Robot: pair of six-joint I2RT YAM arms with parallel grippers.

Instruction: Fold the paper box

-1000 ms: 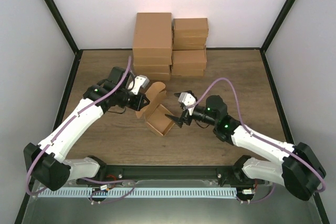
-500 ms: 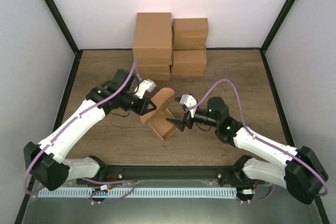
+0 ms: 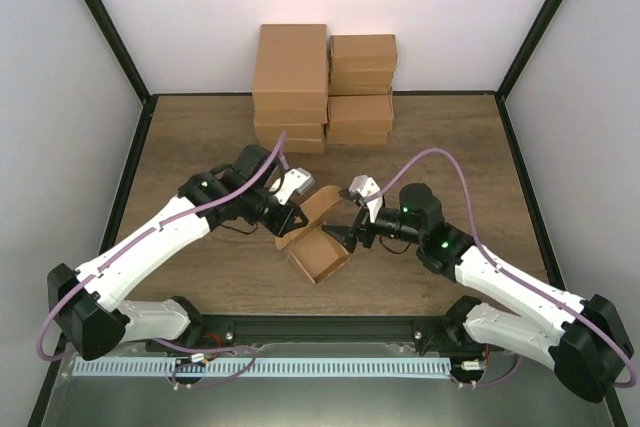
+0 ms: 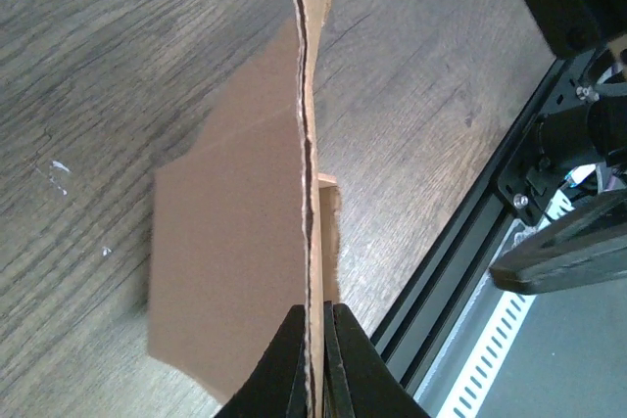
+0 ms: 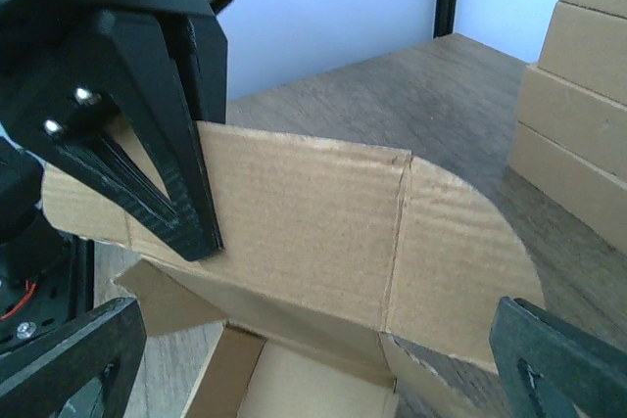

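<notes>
Likely light, thin and crease-prone, box [image 3: 320,255] held open above mid-table [image 3: 190,142], lid flap clamped edge-on by left gripper [image 3: 290,217], right gripper [image 3: 343,238] agape just beside; best held gently at flap edges.

The paper box [image 3: 318,252] is held up above the table [image 3: 190,137], near its middle and toward the near edge, between the two arms. The left gripper [image 3: 290,217] is at the box's left rear, on the raised flap [image 3: 318,205]. The right gripper [image 3: 345,237] is just beside the box's right side. Behind the box, at the far edge, stand cartons: the taller stack [image 3: 290,77] on the left, the lower stack [image 3: 362,87] just beside it on the right.
</notes>
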